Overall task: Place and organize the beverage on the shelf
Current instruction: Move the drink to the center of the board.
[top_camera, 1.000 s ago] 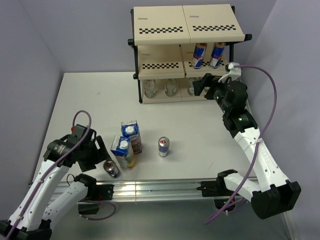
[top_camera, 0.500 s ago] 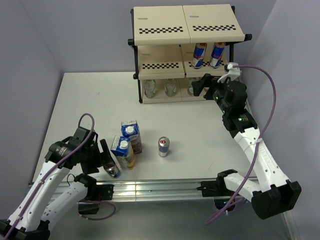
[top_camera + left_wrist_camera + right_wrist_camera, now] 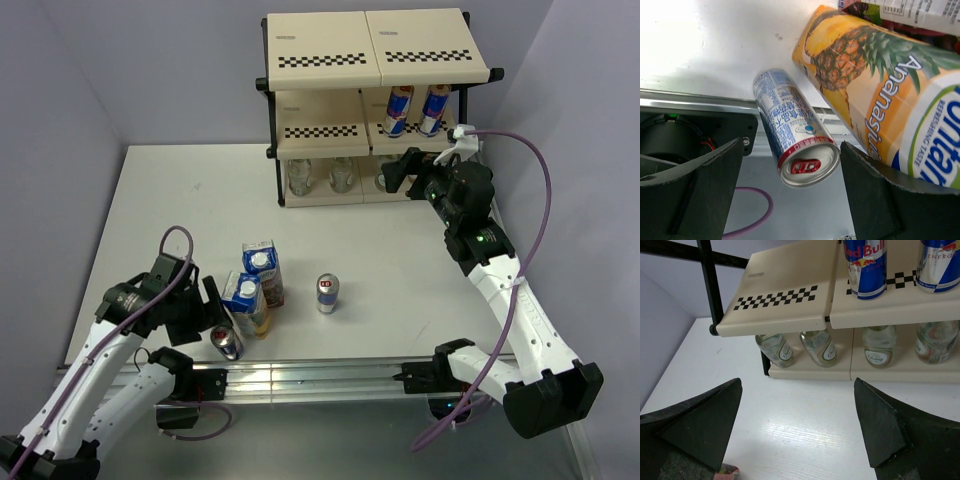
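A blue-and-silver can (image 3: 795, 150) stands near the table's front edge beside the yellow pineapple carton (image 3: 875, 100). My left gripper (image 3: 791, 145) is open, one finger on each side of the can with gaps showing. In the top view that can (image 3: 226, 343) is next to the yellow carton (image 3: 247, 303), with the purple carton (image 3: 262, 268) behind. Another can (image 3: 327, 293) stands alone mid-table. The shelf (image 3: 380, 45) holds two cans (image 3: 865, 267) on its middle tier and several bottles (image 3: 820, 346) on the bottom. My right gripper (image 3: 797, 381) hangs open in front of the bottom tier, holding nothing.
An aluminium rail (image 3: 320, 378) runs along the table's front edge just in front of the left can. A purple cable (image 3: 755, 210) loops below it. The left half of the shelf's middle tier (image 3: 780, 305) is bare. Walls close in on both sides.
My left gripper has moved right and down toward the front-edge can, so its fingers now flank it. The right arm has barely shifted.
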